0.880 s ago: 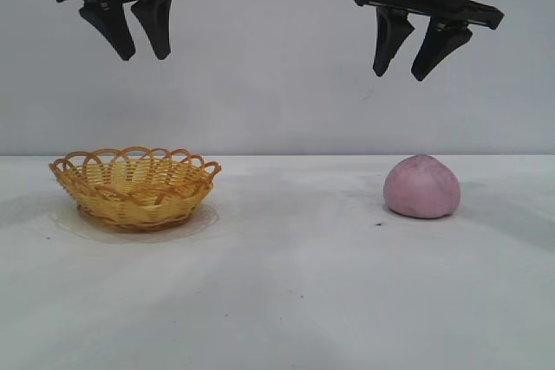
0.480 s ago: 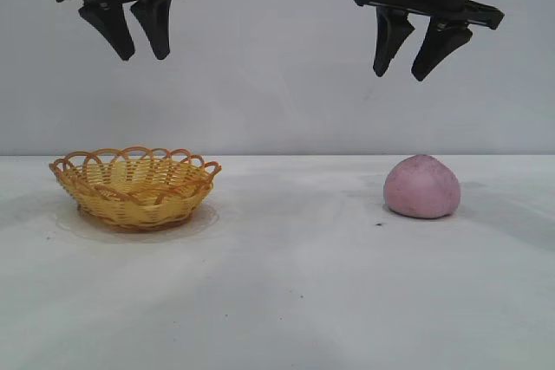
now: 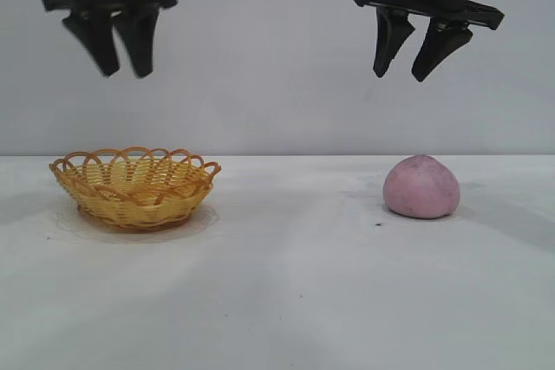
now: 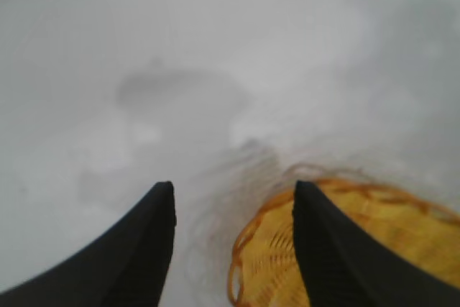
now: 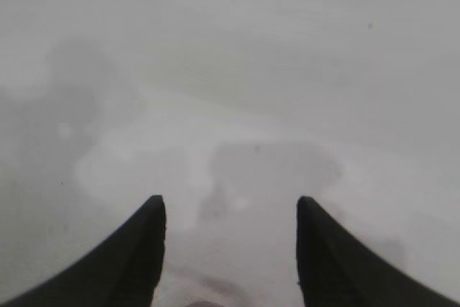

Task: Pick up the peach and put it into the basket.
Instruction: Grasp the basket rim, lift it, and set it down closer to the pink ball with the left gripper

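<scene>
The pink-mauve peach (image 3: 421, 187) rests on the white table at the right of the exterior view. High above it hangs my right gripper (image 3: 401, 73), open and empty. The yellow wicker basket (image 3: 135, 186) stands at the left with nothing in it. My left gripper (image 3: 122, 73) hangs open and empty high over the basket's left part. In the left wrist view the basket (image 4: 359, 249) shows below the left gripper (image 4: 231, 190), partly behind one finger. The right wrist view has the right gripper (image 5: 230, 203) over bare table, with only a sliver of the peach (image 5: 205, 303) at the picture's edge.
The white table (image 3: 286, 283) runs wide between basket and peach and toward the front. A plain grey wall stands behind.
My left gripper has shifted left and a little lower above the basket. The right gripper, the peach and the basket have not moved.
</scene>
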Available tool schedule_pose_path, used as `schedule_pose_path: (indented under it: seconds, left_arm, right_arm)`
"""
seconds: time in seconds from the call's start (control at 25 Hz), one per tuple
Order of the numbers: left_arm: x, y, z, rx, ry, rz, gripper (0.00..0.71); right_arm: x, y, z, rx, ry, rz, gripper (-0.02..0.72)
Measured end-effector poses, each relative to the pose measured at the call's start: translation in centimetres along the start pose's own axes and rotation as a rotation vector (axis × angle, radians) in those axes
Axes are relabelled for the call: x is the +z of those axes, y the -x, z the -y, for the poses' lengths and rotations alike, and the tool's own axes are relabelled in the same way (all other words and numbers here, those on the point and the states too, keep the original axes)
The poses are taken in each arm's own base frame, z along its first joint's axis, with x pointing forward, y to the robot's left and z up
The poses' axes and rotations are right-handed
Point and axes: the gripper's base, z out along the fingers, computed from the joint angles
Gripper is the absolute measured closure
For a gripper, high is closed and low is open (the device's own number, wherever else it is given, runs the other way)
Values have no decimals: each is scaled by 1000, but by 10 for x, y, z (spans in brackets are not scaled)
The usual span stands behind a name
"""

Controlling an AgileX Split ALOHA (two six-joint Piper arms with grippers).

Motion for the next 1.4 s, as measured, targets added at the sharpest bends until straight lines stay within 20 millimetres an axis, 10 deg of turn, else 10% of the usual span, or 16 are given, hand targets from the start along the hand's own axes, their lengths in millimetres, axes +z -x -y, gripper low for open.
schedule_pose_path:
  seconds: [0.4, 0.6, 0.88, 1.4]
  left_arm:
    - [38, -1, 3, 8, -70, -49, 347]
    - [41, 1, 8, -10, -126, -30, 637]
    - [34, -1, 16, -143, -196, -27, 659]
    - [11, -74, 60, -519, -390, 189, 710]
  right_arm:
    - [0, 0, 0, -4, 0, 0, 308]
    - [0, 0, 0, -4, 0, 0, 308]
    - [0, -1, 0, -4, 3, -14, 308]
    - [0, -3, 0, -6, 5, -28, 308]
